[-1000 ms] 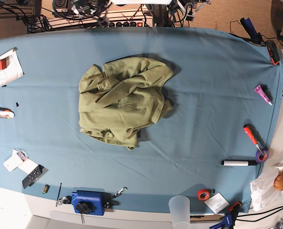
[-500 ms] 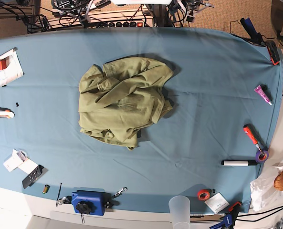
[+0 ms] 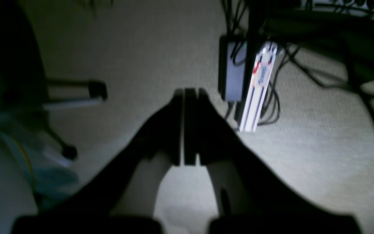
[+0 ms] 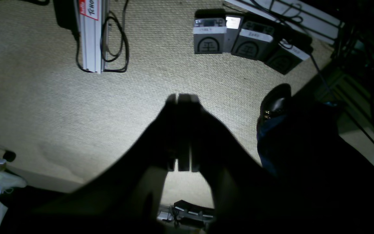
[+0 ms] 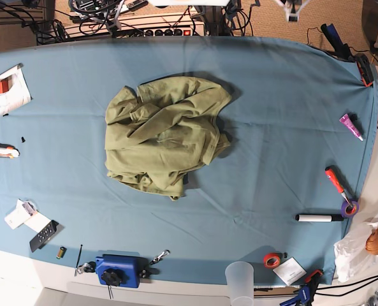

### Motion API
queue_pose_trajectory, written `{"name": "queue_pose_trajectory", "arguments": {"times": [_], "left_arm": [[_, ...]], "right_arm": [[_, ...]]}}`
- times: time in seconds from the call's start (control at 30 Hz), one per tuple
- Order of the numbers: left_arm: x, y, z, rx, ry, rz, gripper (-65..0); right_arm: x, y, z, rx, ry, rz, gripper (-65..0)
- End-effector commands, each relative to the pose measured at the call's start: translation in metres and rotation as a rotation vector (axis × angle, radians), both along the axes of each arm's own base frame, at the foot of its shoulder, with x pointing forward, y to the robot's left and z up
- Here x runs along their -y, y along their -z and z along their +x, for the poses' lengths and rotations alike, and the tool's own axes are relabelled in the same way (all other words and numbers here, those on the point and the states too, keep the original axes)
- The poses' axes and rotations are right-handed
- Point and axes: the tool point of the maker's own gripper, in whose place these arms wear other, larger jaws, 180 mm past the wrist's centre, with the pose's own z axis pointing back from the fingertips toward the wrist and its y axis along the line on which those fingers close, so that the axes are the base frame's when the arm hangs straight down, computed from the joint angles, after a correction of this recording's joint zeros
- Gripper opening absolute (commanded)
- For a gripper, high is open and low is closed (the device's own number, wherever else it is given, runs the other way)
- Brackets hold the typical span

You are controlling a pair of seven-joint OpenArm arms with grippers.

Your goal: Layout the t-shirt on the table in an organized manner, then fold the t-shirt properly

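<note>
The olive-green t-shirt (image 5: 166, 137) lies crumpled in a heap near the middle of the teal table (image 5: 284, 115), with neither gripper touching it. My left gripper (image 3: 187, 92) is shut and empty, hanging over beige carpet beside a power strip (image 3: 257, 91). In the right wrist view my right gripper (image 4: 182, 97) is also shut and empty, above carpet near several grey foot pedals (image 4: 245, 42). In the base view both arms stay beyond the table's far edge, almost wholly out of frame.
Small items ring the table: paper with a red block (image 5: 9, 89), a blue clamp (image 5: 117, 271), a clear cup (image 5: 239, 280), a red tape roll (image 5: 273, 259), a marker (image 5: 319, 218), a red screwdriver (image 5: 336, 182) and a pink tube (image 5: 351, 126).
The t-shirt lies as before. At the top edge of the base view the arm parts have shifted, and a pale piece now shows at the top right.
</note>
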Motion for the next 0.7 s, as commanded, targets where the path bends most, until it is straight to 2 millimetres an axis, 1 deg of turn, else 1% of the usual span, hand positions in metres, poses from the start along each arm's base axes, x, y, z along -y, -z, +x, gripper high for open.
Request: {"name": "queue_pose_trajectory", "arguments": {"times": [0.0,0.23,0.33,0.43,0.53,0.67], "left_arm": [[-0.002,-0.003,-0.001,0.015,-0.006,0.0,-65.0],[0.01,-0.024,0.007,0.101,-0.022,-0.034,-65.0],[0.015,-0.033,0.01,0.132,-0.015,-0.045,-65.0],[0.016,-0.042,0.01,0.154,-0.016,-0.048,-65.0],[0.004,-0.049,0.01,0.173,-0.049,-0.025,-65.0],[-0.026,-0.063,0.009,0.208,-0.159,0.019,-65.0]], "right_arm": [[0.007,-0.002,-0.001,0.0,-0.007,-0.009,-65.0],[0.006,-0.002,0.002,0.006,-0.009,-0.007,-65.0],[0.0,-0.005,0.008,0.03,-0.021,0.006,-65.0],[-0.011,-0.012,0.016,0.071,-0.04,0.032,-65.0],[-0.025,-0.02,0.02,0.11,-0.063,0.064,-65.0],[-0.044,-0.035,0.02,0.155,-0.09,0.106,-65.0]]}}
